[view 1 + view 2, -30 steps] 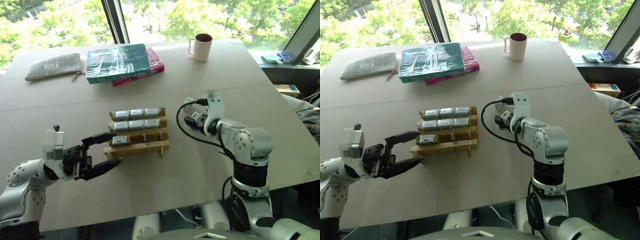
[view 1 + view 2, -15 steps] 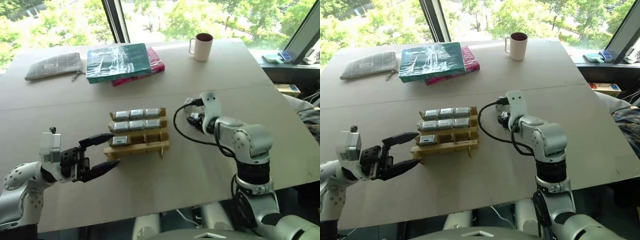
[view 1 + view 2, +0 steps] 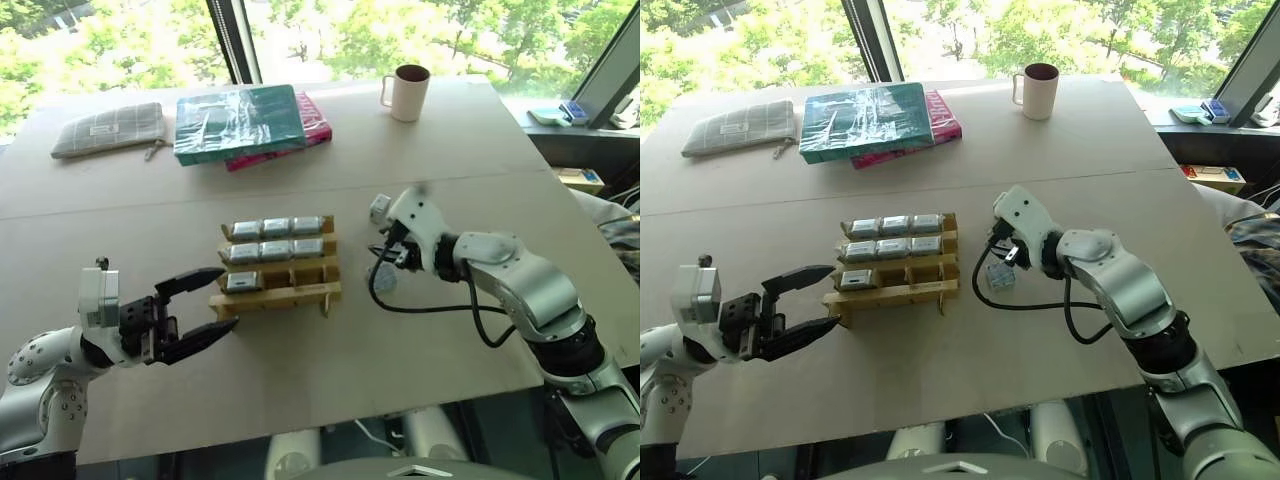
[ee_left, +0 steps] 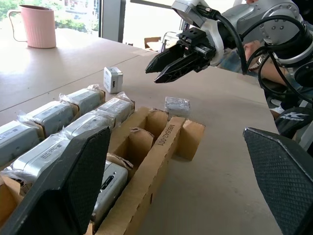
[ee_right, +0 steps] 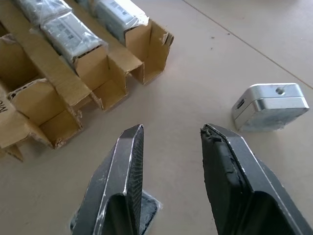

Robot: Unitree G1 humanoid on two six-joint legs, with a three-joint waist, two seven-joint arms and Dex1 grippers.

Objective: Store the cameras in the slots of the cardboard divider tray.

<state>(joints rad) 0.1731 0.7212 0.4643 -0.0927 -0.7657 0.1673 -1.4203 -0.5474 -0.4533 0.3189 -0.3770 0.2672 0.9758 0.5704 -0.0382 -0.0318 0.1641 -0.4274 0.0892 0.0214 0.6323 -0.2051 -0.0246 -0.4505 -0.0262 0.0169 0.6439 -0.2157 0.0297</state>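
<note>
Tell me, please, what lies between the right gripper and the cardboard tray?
A wrapped camera lies flat on the table, apart from the tray, clearest in the left wrist view.

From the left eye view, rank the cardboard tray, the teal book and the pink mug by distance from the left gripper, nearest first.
1. cardboard tray, just ahead of the left gripper.
2. teal book, at the far side of the table.
3. pink mug, far right corner.

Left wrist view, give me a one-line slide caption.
Right claw hovers empty above a loose camera beside the half-filled cardboard divider tray.
</note>
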